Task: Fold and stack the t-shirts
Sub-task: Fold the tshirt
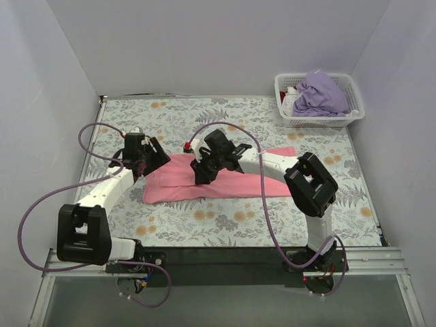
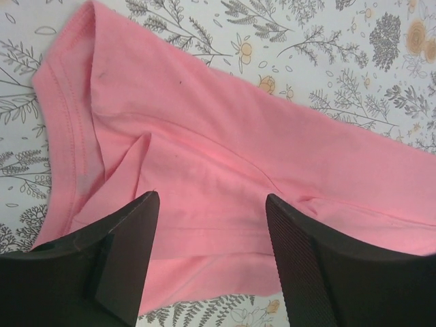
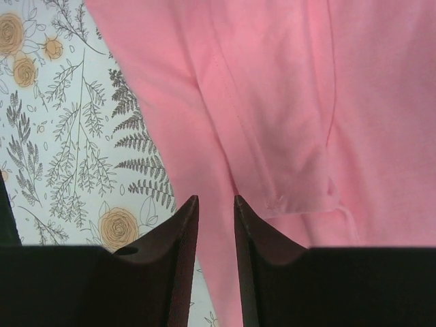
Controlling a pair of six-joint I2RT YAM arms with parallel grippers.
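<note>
The salmon pink t-shirt (image 1: 231, 185) lies folded into a long strip across the middle of the tablecloth. My left gripper (image 1: 153, 163) is over its left end. In the left wrist view my left gripper (image 2: 211, 199) is wide open just above the pink cloth (image 2: 225, 143), with the collar at the left. My right gripper (image 1: 203, 176) is over the strip's near edge. In the right wrist view my right gripper (image 3: 215, 199) has only a narrow gap between its jaws. It holds nothing, and the pink cloth (image 3: 286, 102) lies beneath it. The lavender t-shirt (image 1: 320, 95) lies crumpled in the basket.
The white lattice basket (image 1: 320, 122) stands at the far right corner of the table, with a bit of other cloth beside the lavender shirt. The floral tablecloth (image 1: 204, 225) covers the table. White walls close in the left, back and right sides.
</note>
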